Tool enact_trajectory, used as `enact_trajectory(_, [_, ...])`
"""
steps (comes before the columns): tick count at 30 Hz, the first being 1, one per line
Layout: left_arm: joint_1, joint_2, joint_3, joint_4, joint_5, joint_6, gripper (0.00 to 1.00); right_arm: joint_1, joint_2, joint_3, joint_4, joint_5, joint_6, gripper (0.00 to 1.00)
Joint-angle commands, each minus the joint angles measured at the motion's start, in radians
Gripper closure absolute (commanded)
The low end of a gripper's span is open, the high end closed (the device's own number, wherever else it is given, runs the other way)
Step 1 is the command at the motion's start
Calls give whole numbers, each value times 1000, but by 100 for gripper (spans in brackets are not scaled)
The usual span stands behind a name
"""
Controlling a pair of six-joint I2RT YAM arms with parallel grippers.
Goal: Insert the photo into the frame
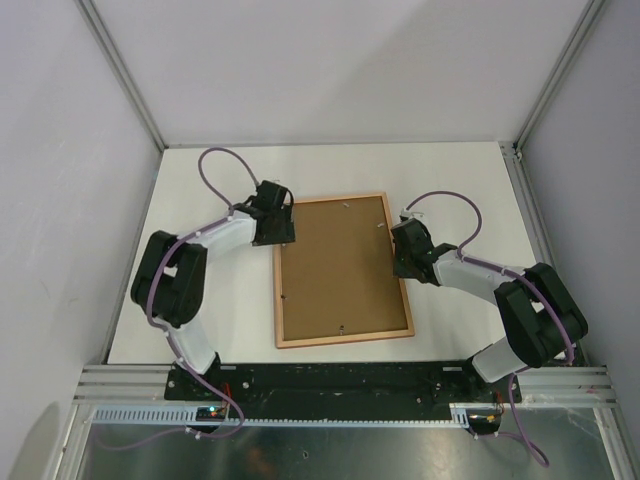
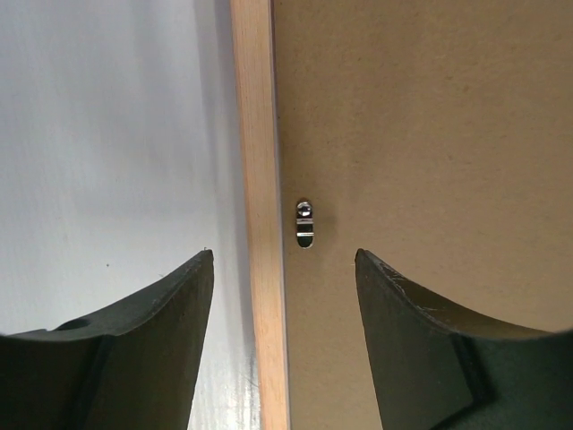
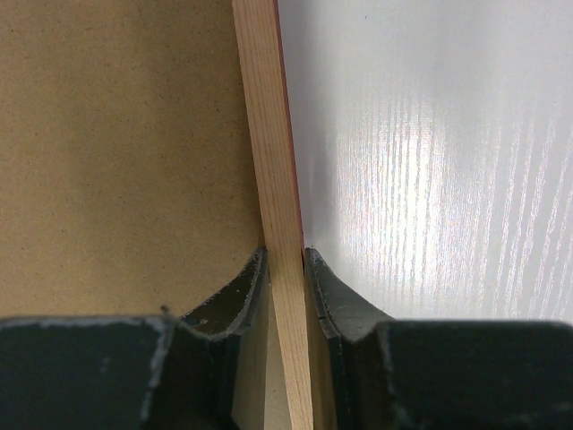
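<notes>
Right fingers (image 3: 240,296) pinch the frame (image 3: 273,134) at its pale wooden edge.

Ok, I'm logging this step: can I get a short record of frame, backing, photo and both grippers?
frame: flat on table, back up
backing: brown board in the frame
clip: metal tab at board's edge by left rail
photo: not visible
left gripper: open, straddling left rail by the clip
right gripper: shut on right rail

Nothing to read here: no word, label, brand or number shows on the frame (image 1: 345,338), on its brown backing board (image 1: 338,265), or on the small metal clip (image 2: 305,223) at the board's nine o'clock edge.
</notes>
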Motion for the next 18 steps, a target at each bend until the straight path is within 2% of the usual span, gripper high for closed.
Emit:
enact_trajectory(1, [7, 46, 61, -20, -27, 73, 32, 3, -12, -8, -55, -39, 4, 100])
enact_trajectory(10, [10, 99, 70, -22, -38, 84, 37, 5, -11, -7, -57, -39, 5, 100])
enact_trajectory(18, [45, 121, 65, -21, -48, 78, 48, 6, -8, -7, -60, -40, 2, 100])
